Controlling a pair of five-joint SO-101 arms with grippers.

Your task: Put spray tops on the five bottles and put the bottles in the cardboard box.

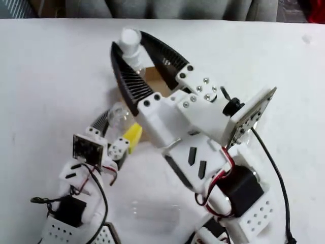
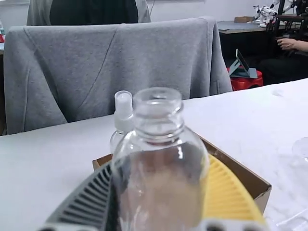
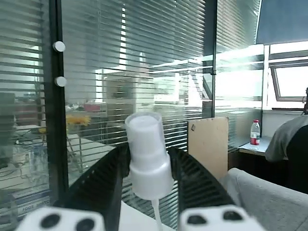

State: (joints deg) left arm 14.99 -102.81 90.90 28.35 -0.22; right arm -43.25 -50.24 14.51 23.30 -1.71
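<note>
My right gripper (image 1: 130, 44) is raised over the table's far middle, its black fingers (image 3: 108, 183) shut on a white spray top (image 3: 147, 144) whose thin tube hangs down. The same spray top (image 1: 130, 37) appears above the cardboard box (image 1: 154, 80). My left gripper (image 1: 118, 122), lower and nearer, is shut on a clear uncapped bottle (image 2: 159, 173), held upright between a grey finger (image 2: 89, 204) and a yellow finger (image 2: 228, 195). Behind it, a second clear bottle wearing a spray top (image 2: 122, 108) stands in the cardboard box (image 2: 240, 175).
A chair draped in grey cloth (image 2: 120, 62) stands along the table's far edge. Another clear object (image 2: 302, 147) lies on the white table to the side. The right arm's body (image 1: 203, 147) covers much of the table's centre.
</note>
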